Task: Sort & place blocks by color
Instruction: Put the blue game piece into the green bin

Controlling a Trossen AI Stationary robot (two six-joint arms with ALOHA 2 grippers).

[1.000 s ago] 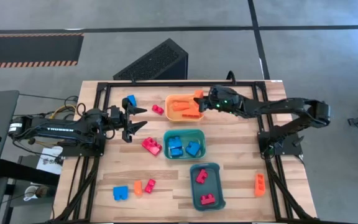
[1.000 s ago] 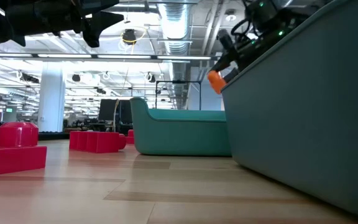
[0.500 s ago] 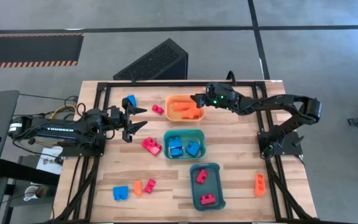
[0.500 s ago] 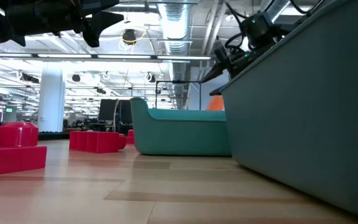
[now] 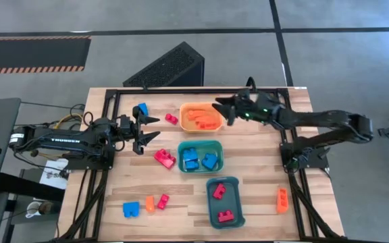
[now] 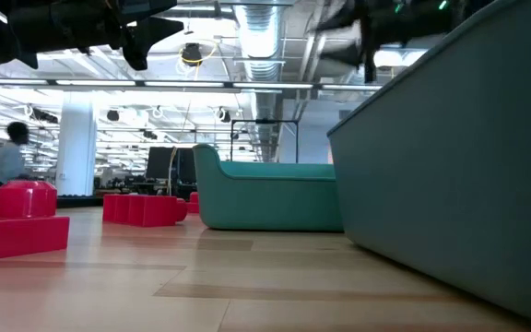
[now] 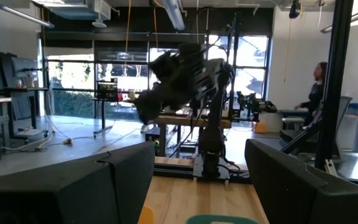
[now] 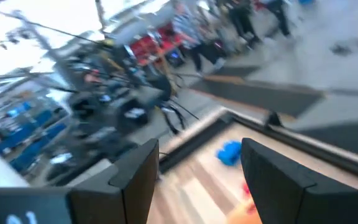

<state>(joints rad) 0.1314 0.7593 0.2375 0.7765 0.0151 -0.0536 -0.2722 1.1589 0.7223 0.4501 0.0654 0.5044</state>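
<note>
Grey floor around a slatted wooden bench (image 5: 248,202), seen from the high view. Orange tray (image 5: 202,116) as landmark: holds orange blocks (image 5: 206,122). Right end effector (image 5: 223,111) just beside that tray's right edge, fingers spread, nothing between them. Left end effector (image 5: 147,127) well to the tray's left, fingers parted and empty, waiting. Green tray (image 5: 200,155) below the orange tray, with blue blocks (image 5: 192,158); teal tray (image 5: 224,201) farther below, with red blocks (image 5: 219,192). Loose: a blue block (image 5: 142,109) and a small red block (image 5: 171,119) left of the orange tray, a red brick (image 5: 164,158) below-left of it, a blue (image 5: 131,210), an orange (image 5: 150,204) and a red block (image 5: 163,200) far below-left, an orange block (image 5: 282,200) far below-right.

Low view: office ceiling and lights behind; red bricks (image 6: 17,217) on the wood, green tray wall (image 6: 265,194), teal tray wall (image 6: 450,166) close by. Dark arm parts overhead, blurred.

Left wrist view: two dark fingers (image 7: 291,186) wide apart, nothing held; right arm (image 7: 185,81) across the bench; a person beyond.

Right wrist view: blurred; fingers (image 8: 135,171) apart, blue block (image 8: 230,152) beyond.

Judged step: drop into the orange tray done, end effector free. Next move likely calls for picking a loose block, perhaps the far orange one, then carrying it to the matching tray.
</note>
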